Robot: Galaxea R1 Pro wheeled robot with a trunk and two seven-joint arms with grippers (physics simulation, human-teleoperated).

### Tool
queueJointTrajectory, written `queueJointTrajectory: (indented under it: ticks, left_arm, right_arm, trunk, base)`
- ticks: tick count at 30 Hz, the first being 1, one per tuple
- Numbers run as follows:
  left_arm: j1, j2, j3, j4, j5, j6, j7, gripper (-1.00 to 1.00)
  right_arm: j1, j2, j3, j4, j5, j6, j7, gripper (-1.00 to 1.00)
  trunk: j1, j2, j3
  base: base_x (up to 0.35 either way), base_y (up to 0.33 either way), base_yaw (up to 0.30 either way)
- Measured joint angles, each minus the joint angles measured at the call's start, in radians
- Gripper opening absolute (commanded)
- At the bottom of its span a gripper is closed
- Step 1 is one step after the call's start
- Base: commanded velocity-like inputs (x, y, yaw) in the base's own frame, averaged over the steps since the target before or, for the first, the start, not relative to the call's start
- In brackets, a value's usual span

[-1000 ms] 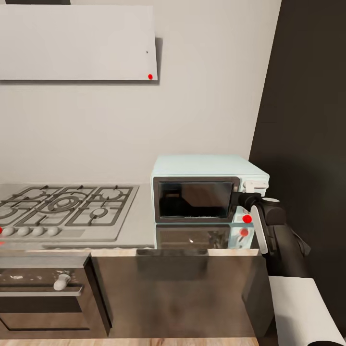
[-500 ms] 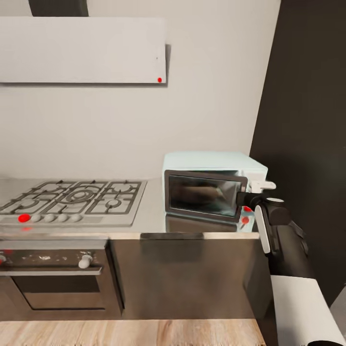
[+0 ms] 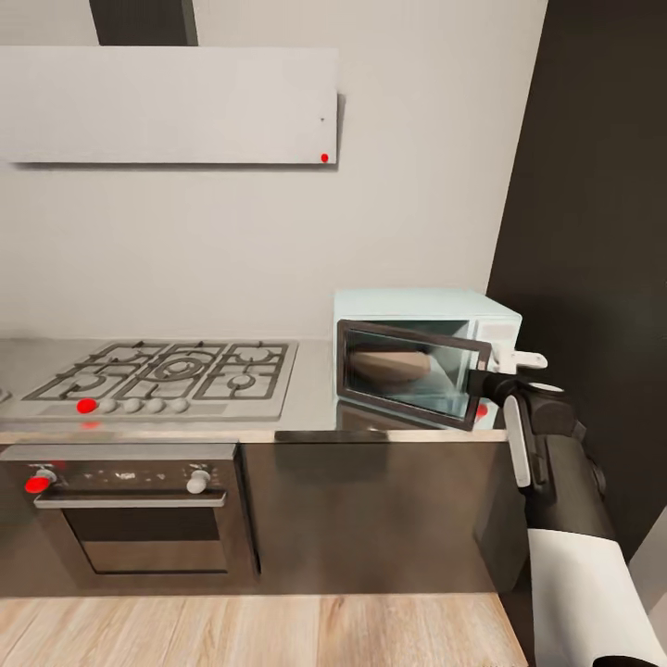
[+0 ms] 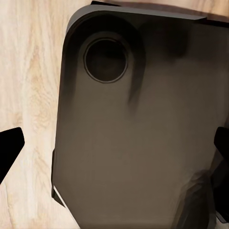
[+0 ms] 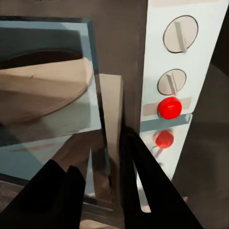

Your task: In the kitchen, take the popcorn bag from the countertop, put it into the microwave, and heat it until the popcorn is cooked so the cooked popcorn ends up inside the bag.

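1. Right hand (image 3: 482,382): closed on the free edge of the microwave door (image 3: 412,384), one finger (image 5: 138,176) either side of the door's edge in the right wrist view.
2. Left hand: fingertips at the frame edges of the left wrist view, spread apart and holding nothing, above the robot's dark base (image 4: 138,133) and the wood floor (image 4: 28,71).
3. Microwave (image 3: 435,320): on the tabletop (image 3: 315,389), right of the gas hob (image 3: 171,369). Its door was shut a second ago and now stands part-open, swung toward the robot, so the cavity is being opened, probably for loading.
4. Popcorn bag: not identifiable. A tan rounded shape (image 5: 45,93) shows through the door glass; bag, turntable or reflection cannot be told.
5. Control panel (image 5: 179,67): two knobs and a red dot, partly hidden behind the right gripper in the head view.
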Motion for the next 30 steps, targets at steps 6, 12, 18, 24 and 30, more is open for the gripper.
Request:
queueJointTrajectory:
  ticks: [6,12,18,24,30]
  left_arm:
    - [0.000,0.000,0.000,0.000,0.000,0.000,0.000,1.00]
    - [0.000,0.000,0.000,0.000,0.000,0.000,0.000,1.00]
    - [0.000,0.000,0.000,0.000,0.000,0.000,0.000,1.00]
    - [0.000,0.000,0.000,0.000,0.000,0.000,0.000,1.00]
    - [0.000,0.000,0.000,0.000,0.001,0.000,0.000,1.00]
  right_arm:
    - [0.000,-0.013,-0.001,0.003,-0.020,0.001,0.014,-1.00]
    - [0.000,-0.014,-0.001,0.007,-0.006,0.002,0.009,1.00]
    - [0.000,-0.014,-0.001,0.006,0.015,0.003,0.004,1.00]
    - [-0.002,-0.016,-0.001,-0.009,0.014,0.032,0.074,1.00]
    - [0.015,-0.157,-0.003,-0.042,0.010,0.084,0.250,1.00]
  trunk:
    - [0.000,0.000,0.000]
    - [0.000,0.000,0.000]
    - [0.000,0.000,0.000]
    - [0.000,0.000,0.000]
    - [0.000,0.000,0.000]
  base:
    - [0.000,0.000,0.000]
    - [0.000,0.000,0.000]
    - [0.000,0.000,0.000]
    - [0.000,0.000,0.000]
    - [0.000,0.000,0.000]
